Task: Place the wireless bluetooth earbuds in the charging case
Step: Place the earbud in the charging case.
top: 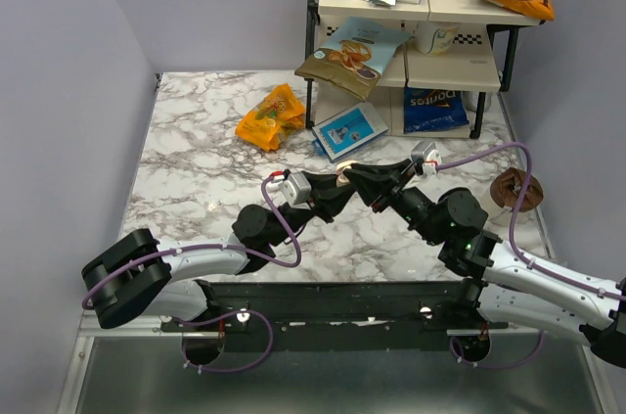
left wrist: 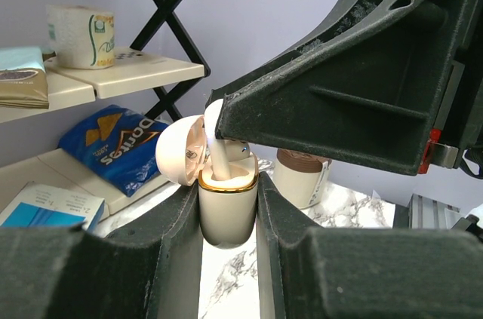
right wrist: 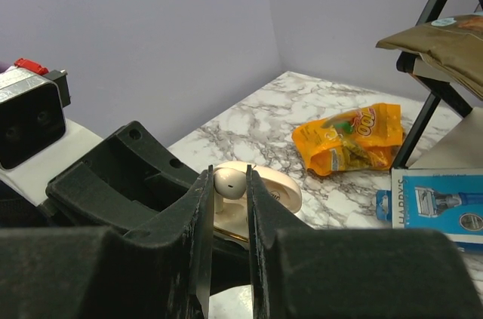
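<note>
The cream charging case [left wrist: 228,210] with a gold rim stands upright between my left gripper's [left wrist: 229,217] fingers, its lid [left wrist: 181,149] swung open to the left. My right gripper [right wrist: 229,183] is shut on a white earbud [right wrist: 229,182], whose stem [left wrist: 220,154] points down into the open case. In the right wrist view the open case [right wrist: 268,197] sits just under the earbud. In the top view both grippers meet above mid-table, where the case [top: 344,168] shows only as a small cream spot. I cannot see a second earbud.
An orange snack bag [top: 271,116] and a blue razor pack [top: 349,128] lie behind the grippers. A black rack [top: 416,27] with chip bags and a blue Doritos bag [left wrist: 115,145] stands at the back right. A brown-topped roll [top: 515,189] sits at the right edge.
</note>
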Available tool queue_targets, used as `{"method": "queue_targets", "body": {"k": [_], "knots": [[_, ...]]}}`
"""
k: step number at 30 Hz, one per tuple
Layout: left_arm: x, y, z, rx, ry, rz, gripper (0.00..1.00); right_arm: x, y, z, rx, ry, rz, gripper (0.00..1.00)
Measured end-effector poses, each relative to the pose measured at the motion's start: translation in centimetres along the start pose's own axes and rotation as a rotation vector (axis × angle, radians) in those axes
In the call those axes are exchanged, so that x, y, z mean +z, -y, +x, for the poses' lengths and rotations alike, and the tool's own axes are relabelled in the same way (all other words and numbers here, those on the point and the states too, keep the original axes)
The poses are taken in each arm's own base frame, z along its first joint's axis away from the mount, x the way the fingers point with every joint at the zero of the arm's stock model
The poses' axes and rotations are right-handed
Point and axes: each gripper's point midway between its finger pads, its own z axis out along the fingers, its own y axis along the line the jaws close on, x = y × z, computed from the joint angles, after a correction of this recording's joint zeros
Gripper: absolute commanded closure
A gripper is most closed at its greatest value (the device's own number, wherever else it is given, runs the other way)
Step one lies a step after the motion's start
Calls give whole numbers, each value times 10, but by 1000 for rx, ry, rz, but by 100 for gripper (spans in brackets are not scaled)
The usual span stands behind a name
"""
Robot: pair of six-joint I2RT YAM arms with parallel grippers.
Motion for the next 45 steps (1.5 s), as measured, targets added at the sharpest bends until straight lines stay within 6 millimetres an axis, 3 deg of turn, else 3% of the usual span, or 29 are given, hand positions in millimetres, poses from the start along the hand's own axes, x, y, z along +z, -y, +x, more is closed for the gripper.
{"method": "queue_targets", "body": {"k": [7,21,26,31,34,42,45], "knots": [[0,0,1,0,-3,2,100,-1,1,3,-4,-14,4,57],[0,-1,1,1,-6,-1,100,-1,0,2,-3,-30,12,45],[0,-1,1,1,-5,-1,100,-2,2,-12,3,-21,33,41],[0,0,1,-2,-5,6,100,-1,2,-36,11,14,54,41],[0,2,0,-2,-2,12,100,-2,7,-41,8,9,86,48],[0,4,-2,-2,3,24,100,-10,17,-45,-51,-78,144,54],[0,4,-4,-2,7,27,100,-17,20,-37,-77,-123,150,55]]}}
